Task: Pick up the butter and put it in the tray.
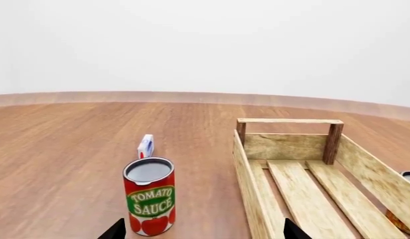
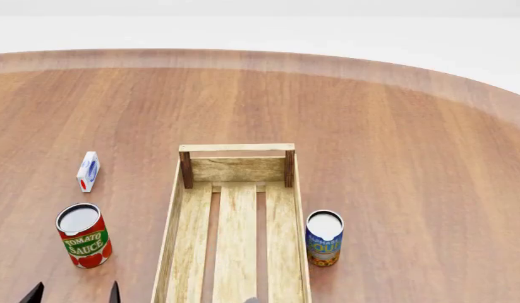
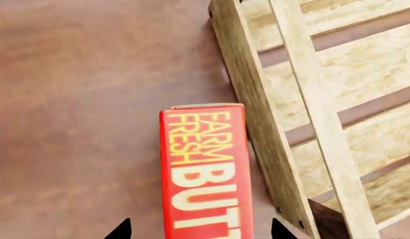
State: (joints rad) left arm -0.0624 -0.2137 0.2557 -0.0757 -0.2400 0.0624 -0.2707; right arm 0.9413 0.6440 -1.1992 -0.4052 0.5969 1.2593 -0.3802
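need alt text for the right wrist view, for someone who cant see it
A red butter carton lettered "FARM FRESH BUTT" lies on the brown wooden table, just outside the side rail of the pale slatted tray. The right gripper shows only as two dark fingertips, one on each side of the carton.

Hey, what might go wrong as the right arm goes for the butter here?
1. The butter stands right beside the tray side wall, so one of the right gripper fingers may catch the wood instead of slipping between them.
2. The carton shows a narrow face, so a nudge might tip it.
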